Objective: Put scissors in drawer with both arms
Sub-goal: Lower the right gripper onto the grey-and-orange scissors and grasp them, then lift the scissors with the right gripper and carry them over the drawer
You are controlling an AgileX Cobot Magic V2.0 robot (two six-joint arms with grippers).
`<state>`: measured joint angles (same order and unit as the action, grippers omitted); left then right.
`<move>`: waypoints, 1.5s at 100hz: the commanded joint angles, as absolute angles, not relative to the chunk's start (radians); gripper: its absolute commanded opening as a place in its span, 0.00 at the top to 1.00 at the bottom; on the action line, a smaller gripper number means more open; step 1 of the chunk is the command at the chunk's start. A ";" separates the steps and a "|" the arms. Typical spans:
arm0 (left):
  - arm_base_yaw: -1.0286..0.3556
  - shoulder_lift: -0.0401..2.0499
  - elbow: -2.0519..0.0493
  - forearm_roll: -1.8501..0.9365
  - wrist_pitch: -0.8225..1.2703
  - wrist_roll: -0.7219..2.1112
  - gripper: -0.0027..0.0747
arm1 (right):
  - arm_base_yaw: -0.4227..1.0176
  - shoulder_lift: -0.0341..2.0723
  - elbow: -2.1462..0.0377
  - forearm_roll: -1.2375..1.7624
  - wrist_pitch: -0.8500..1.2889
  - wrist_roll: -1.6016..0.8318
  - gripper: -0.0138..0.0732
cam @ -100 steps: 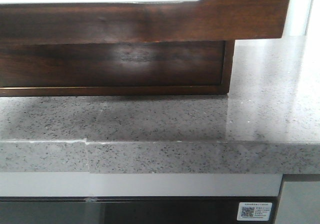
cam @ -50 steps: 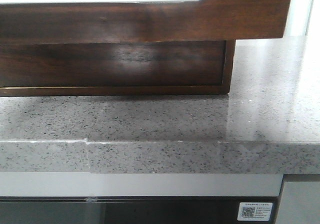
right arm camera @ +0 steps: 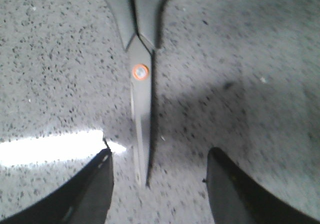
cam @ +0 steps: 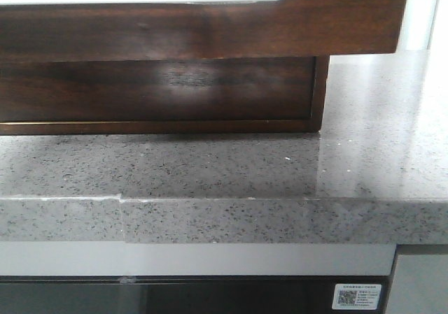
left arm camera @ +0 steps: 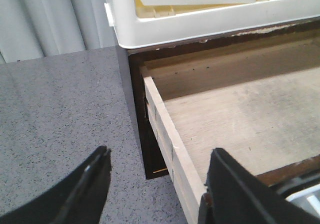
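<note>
The drawer (left arm camera: 240, 114) stands pulled out and bare inside, both tools (left arm camera: 155, 189) (right arm camera: 157, 184) apart, scissors (right arm camera: 141, 109) flat on the desk (right arm camera: 240, 59).

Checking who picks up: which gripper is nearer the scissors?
Right. The right gripper is open over the scissors, whose blade tip lies between its fingers. The left gripper, also open, is at the open drawer, no scissors in view.
</note>
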<state>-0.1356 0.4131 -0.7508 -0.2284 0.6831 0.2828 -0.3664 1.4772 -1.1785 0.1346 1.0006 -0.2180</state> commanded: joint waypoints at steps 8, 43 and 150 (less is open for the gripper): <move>-0.145 0.421 -0.784 -0.256 0.588 0.273 0.45 | -0.327 1.550 -1.283 0.141 0.986 -0.255 0.43; -0.145 0.421 -0.784 -0.256 0.588 0.273 0.45 | -0.325 1.731 -1.447 0.116 1.095 -0.257 0.43; -0.145 0.421 -0.784 -0.254 0.588 0.273 0.45 | -0.241 1.586 -1.553 0.092 1.145 -0.295 0.86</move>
<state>-0.1356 0.4131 -0.7508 -0.2377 0.6682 0.2828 -0.2483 1.6918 -1.4975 0.0904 1.1560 -0.2786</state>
